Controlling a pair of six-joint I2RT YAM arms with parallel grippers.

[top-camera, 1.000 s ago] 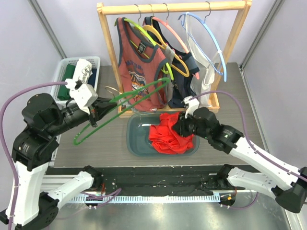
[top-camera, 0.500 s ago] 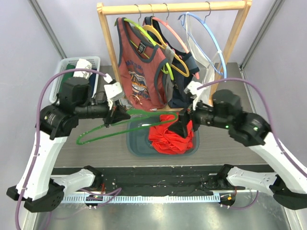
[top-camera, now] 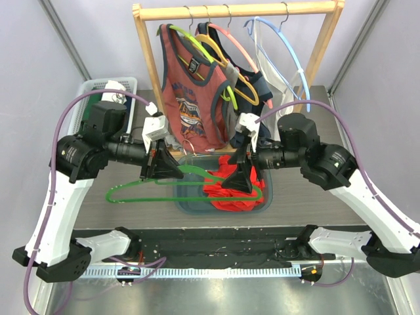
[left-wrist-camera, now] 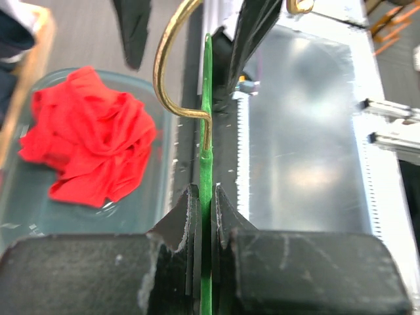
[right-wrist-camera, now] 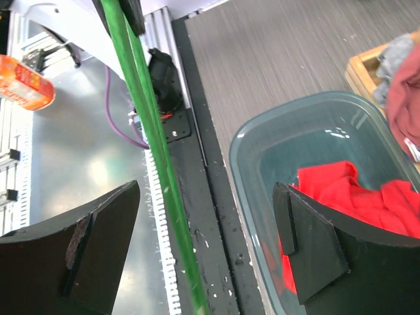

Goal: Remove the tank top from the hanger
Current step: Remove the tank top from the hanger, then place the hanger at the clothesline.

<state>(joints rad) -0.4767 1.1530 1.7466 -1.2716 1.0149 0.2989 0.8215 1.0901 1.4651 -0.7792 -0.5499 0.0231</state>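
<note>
Left gripper (left-wrist-camera: 203, 197) pinched tight on green hanger (left-wrist-camera: 207, 85), centre of frame. Right gripper (right-wrist-camera: 207, 230) spread wide, holding nothing, above bin (right-wrist-camera: 289, 125). Red tank top (left-wrist-camera: 92, 144) lies crumpled in bin, off hanger.

No words or numbers can be read. The rust-red shirt (top-camera: 190, 98) hanging on the wooden rack (top-camera: 236, 10) has a dark tag (top-camera: 193, 65) at its neck and a print (top-camera: 188, 111) on its front. Both are too small to read.
</note>
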